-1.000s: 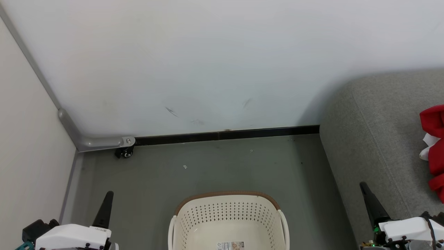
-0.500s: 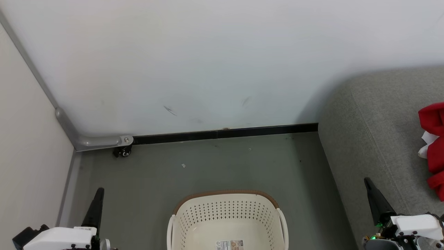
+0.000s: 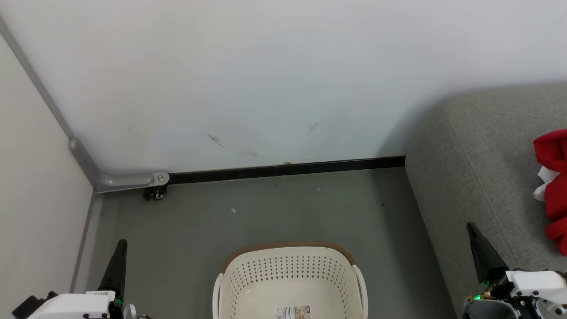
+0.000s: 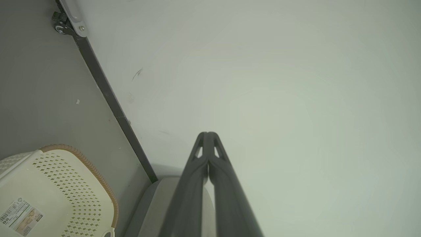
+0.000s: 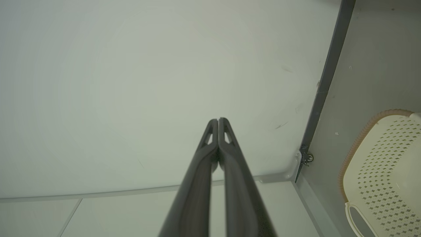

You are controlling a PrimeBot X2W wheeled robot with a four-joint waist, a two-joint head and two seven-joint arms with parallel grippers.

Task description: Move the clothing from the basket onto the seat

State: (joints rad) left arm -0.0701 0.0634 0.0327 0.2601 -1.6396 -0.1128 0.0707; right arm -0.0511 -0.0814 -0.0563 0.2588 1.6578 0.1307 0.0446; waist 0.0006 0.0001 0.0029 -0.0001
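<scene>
Now, basket point(image 3: 288, 271): cream plastic with holed walls and a brown rim, standing on the grey floor point(image 3: 266, 212) at the bottom middle of the head view, cut off by the lower edge. The part of its inside that shows is bare plastic with a paper label point(image 3: 292, 312) on the bottom.
Clothing point(image 3: 557, 199): bright red fabric with a bit of white, bunched on the seat at the right edge of the head view, partly out of frame, well apart from the basket.
Seat point(image 3: 478, 168): large grey upholstered sofa with a rounded corner and a stitched seam, to the right of the basket, its back end against the wall.
Left gripper point(image 3: 122, 246): low at the lower left, over the floor left of the basket, holding nothing; in the left wrist view its two dark fingers point(image 4: 197, 171) are pressed together, tips touching.
Right gripper point(image 3: 471, 228): at the lower right, in front of the seat's side, holding nothing; the right wrist view shows the fingers point(image 5: 230, 171) closed tip to tip.
Wall point(image 3: 266, 79): plain white with a few faint scuffs and a black baseboard point(image 3: 288, 169) along the floor.
Caster point(image 3: 157, 193): a small black wheel under a grey metal bracket point(image 3: 128, 180) in the left corner.
</scene>
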